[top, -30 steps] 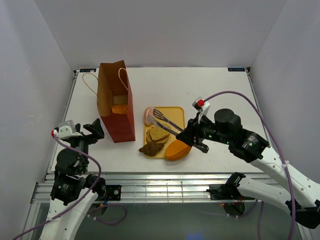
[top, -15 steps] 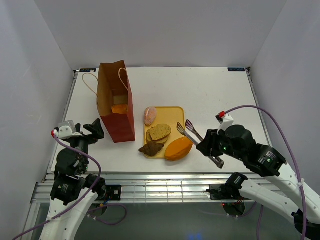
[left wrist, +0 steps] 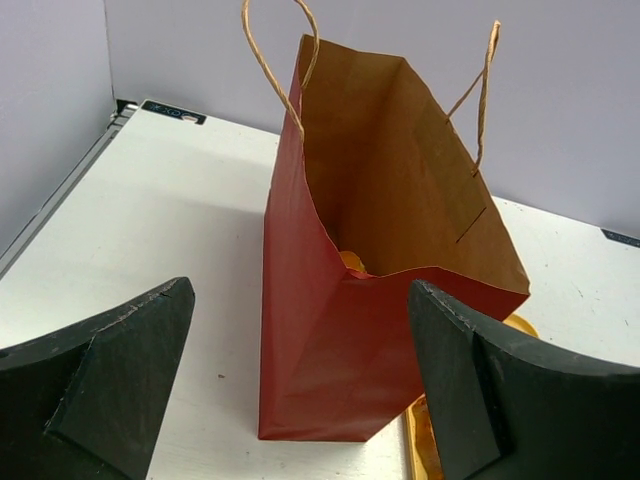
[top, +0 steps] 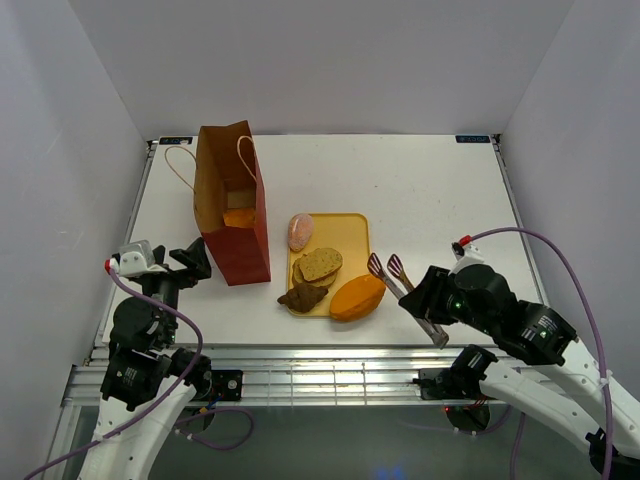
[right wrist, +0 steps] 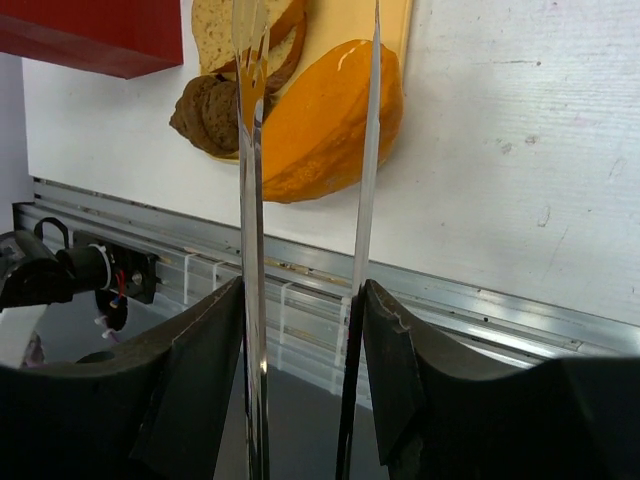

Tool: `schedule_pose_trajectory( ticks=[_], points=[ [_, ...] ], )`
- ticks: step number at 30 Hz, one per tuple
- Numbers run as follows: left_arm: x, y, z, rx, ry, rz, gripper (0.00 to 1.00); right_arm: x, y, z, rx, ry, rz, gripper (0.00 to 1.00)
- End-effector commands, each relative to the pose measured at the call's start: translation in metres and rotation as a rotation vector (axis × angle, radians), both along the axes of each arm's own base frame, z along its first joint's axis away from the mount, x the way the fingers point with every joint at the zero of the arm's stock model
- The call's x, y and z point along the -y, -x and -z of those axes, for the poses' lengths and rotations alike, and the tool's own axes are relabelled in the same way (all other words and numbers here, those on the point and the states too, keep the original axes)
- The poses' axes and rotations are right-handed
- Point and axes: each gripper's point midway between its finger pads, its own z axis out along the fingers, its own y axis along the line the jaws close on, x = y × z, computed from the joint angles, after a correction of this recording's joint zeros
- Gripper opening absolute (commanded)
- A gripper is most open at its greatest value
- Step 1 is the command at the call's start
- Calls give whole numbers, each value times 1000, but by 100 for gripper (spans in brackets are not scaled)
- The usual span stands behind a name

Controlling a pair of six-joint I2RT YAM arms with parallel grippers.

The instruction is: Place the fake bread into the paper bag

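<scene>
Fake bread is seen in five pieces on or at the yellow tray, all ahead and to the left of the right gripper: an orange loaf nearest the tips, a brown croissant and speckled slices beyond it, and a pink roll farthest off. The paper bag stands upright farther left still, directly in front of the left gripper, whose fingers are spread wide with nothing between them. An orange piece is already seen inside the bag.

The right gripper is pressed onto the two arms of the silver tongs, which are held parted and empty.

For the next pick, the tongs are best brought in low with one arm on each side of a piece. The loaf looks wide for them, so a grip across its narrow end is advised. The squeeze should be kept even, since the arms could slip between the pads.

Compared with a second ago, the tongs are no longer over the tray. The right arm has been drawn back to the right and nearer the table edge, the pink roll is uncovered, and the tong arms are parted slightly more. The left arm and bag are unchanged.
</scene>
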Motion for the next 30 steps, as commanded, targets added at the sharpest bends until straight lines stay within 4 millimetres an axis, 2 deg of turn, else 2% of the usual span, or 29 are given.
schedule_pose_trajectory(
  ticks=[1,13,18,30],
  points=[
    [7,-1,-3,17,1,33,98,1,-3,-1,-34,-75,98,55],
    [9,0,-4,23,1,49,98,13,-6,13,-67,-64,200,56],
    [10,0,-4,23,1,50,98,6,-6,26,-98,-71,195,57],
    [10,0,-4,23,-1,53,98,-18,-8,36,-119,-176,154,58]
  ],
)
